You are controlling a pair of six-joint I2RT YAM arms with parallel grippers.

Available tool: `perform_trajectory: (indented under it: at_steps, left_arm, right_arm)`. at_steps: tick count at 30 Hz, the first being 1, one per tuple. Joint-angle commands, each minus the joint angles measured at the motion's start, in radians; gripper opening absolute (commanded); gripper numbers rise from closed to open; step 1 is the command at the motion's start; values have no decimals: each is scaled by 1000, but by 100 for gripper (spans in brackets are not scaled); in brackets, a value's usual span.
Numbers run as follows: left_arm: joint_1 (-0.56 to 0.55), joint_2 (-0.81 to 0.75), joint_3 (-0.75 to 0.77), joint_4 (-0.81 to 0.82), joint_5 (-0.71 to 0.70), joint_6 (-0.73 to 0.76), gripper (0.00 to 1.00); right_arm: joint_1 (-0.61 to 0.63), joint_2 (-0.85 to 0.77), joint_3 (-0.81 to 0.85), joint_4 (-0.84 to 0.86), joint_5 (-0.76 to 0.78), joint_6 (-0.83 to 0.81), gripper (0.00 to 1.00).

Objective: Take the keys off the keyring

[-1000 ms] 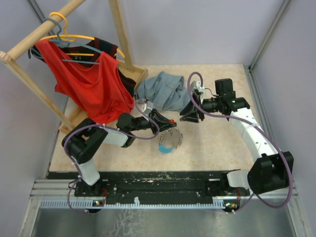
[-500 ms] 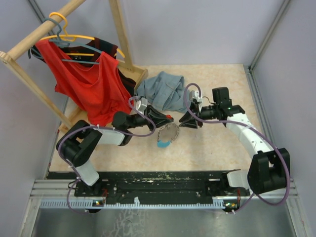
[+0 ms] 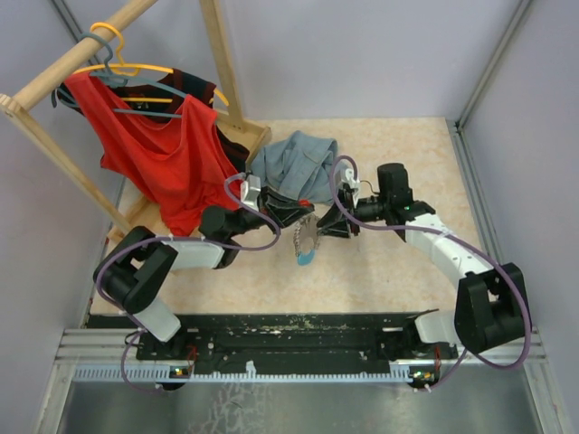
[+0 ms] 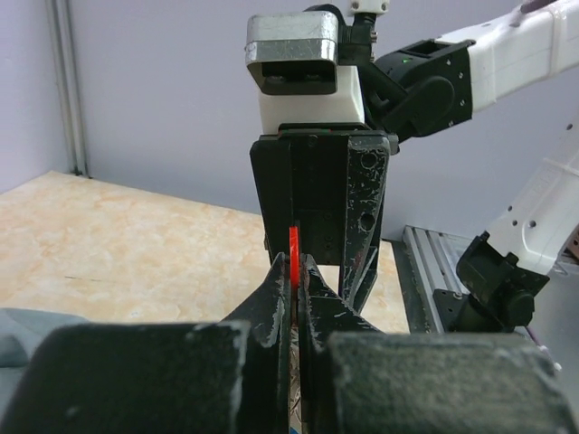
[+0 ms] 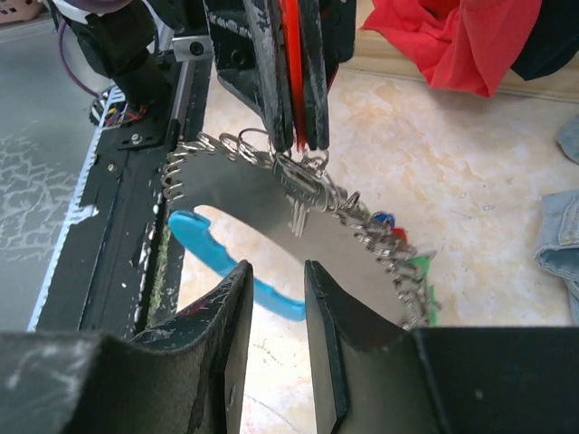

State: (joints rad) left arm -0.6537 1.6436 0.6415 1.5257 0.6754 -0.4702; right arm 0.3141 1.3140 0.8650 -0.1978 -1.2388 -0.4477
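Note:
My left gripper (image 3: 303, 212) is shut on a red key head (image 4: 294, 248), which shows as a thin red strip between its closed fingers (image 5: 303, 72). From that key hangs the keyring (image 3: 308, 240), lifted off the table: a grey loop (image 5: 262, 203) with a light blue part (image 5: 213, 258) and a silvery chain (image 5: 362, 212). Blue, red and green keys (image 5: 418, 268) dangle along the chain. My right gripper (image 5: 276, 271) is part open just right of the loop's upper part, facing the left gripper (image 4: 297, 271). Nothing sits between its fingers.
A grey-blue cloth garment (image 3: 297, 165) lies bunched just behind both grippers. A wooden rack (image 3: 54, 68) with hangers and a red garment (image 3: 167, 155) fills the back left. Walls close the sides and back. The black rail (image 3: 308, 327) runs along the near edge.
The right gripper has moved left, close up to the keyring. The left gripper has carried the red key up and back, and the keyring still hangs from it.

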Motion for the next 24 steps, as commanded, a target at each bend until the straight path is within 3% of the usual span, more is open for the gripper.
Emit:
perform_trajectory:
  at_steps: [1, 16, 24]
  left_arm:
    - [5, -39, -3, 264, -70, 11, 0]
    - [3, -34, 4, 264, -100, -7, 0]
    - [3, -38, 0, 264, -114, -7, 0]
  right_arm:
    - [16, 8, -24, 249, -10, 200, 30]
    - [65, 31, -72, 485, 47, 418, 31]
    - [77, 38, -78, 501, 91, 438, 32]
